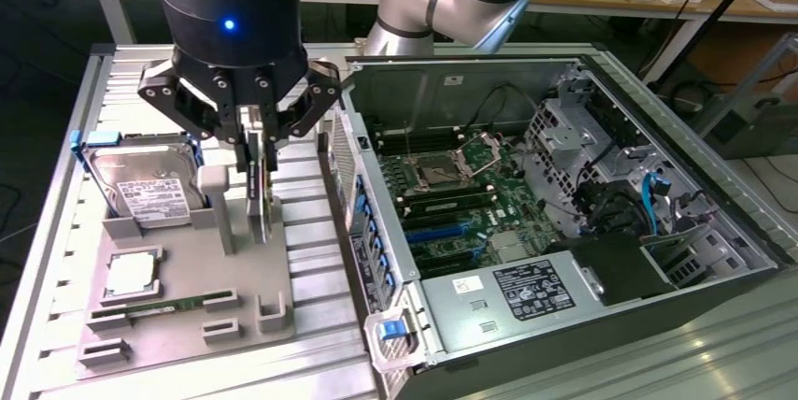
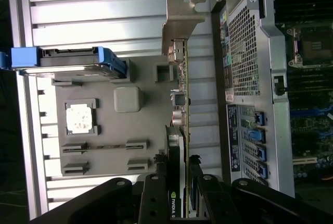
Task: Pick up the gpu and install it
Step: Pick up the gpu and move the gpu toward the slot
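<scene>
End effector [image 1: 254,152], jaws partly closed, grips the gpu [image 1: 261,204] standing on edge at its holder [image 1: 187,269]; pickup underway, not yet installed in the case [image 1: 524,288].

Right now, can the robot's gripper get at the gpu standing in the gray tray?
Likely yes. The gripper hangs straight over the gpu, which stands on edge in the gray holder tray, and its jaws look closed on the card's top edge. Nothing lies between them.
</scene>
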Tool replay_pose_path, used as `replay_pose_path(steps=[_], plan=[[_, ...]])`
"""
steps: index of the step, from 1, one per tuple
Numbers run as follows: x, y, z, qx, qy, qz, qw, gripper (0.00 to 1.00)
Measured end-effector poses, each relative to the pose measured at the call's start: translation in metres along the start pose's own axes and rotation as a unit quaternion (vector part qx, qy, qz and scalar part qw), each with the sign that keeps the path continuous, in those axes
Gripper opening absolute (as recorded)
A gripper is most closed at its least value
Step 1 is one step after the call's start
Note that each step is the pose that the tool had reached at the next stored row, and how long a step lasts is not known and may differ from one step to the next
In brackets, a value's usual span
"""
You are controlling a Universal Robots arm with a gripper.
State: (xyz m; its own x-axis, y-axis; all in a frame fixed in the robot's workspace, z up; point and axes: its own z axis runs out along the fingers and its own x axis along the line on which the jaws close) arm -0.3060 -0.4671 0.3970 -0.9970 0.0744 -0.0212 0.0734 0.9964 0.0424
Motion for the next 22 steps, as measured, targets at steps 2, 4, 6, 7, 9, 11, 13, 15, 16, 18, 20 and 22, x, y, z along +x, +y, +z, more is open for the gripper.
replay_pose_path(steps=[2, 4, 6, 7, 9, 11, 13, 15, 16, 18, 20, 22], plan=[[0.0, 0.0001, -0.001, 0.0, 0.0, 0.0, 1.0, 0.27], [-0.0001, 0.0001, -0.0027, 0.0, 0.0, 0.0, 1.0, 0.27], [-0.0001, 0.0002, -0.0039, 0.0, 0.0, 0.0, 1.0, 0.27], [-0.0001, 0.0002, -0.0042, 0.0, 0.0, 0.0, 1.0, 0.27], [-0.0001, 0.0002, -0.0049, 0.0, 0.0, 0.0, 1.0, 0.27], [-0.0001, 0.0002, -0.0054, 0.0, 0.0, 0.0, 1.0, 0.27], [-0.0002, 0.0003, -0.0061, 0.0, 0.0, 0.0, 1.0, 0.27], [-0.0002, 0.0003, -0.0067, 0.0, 0.0, 0.0, 1.0, 0.27], [-0.0002, 0.0003, -0.0071, 0.0, 0.0, 0.0, 1.0, 0.27], [-0.0002, 0.0004, -0.0083, 0.0, 0.0, 0.0, 1.0, 0.27], [-0.0002, 0.0004, -0.0091, 0.0, 0.0, 0.0, 1.0, 0.27], [-0.0002, 0.0004, -0.01, 0.0, 0.0, 0.0, 1.0, 0.27]])
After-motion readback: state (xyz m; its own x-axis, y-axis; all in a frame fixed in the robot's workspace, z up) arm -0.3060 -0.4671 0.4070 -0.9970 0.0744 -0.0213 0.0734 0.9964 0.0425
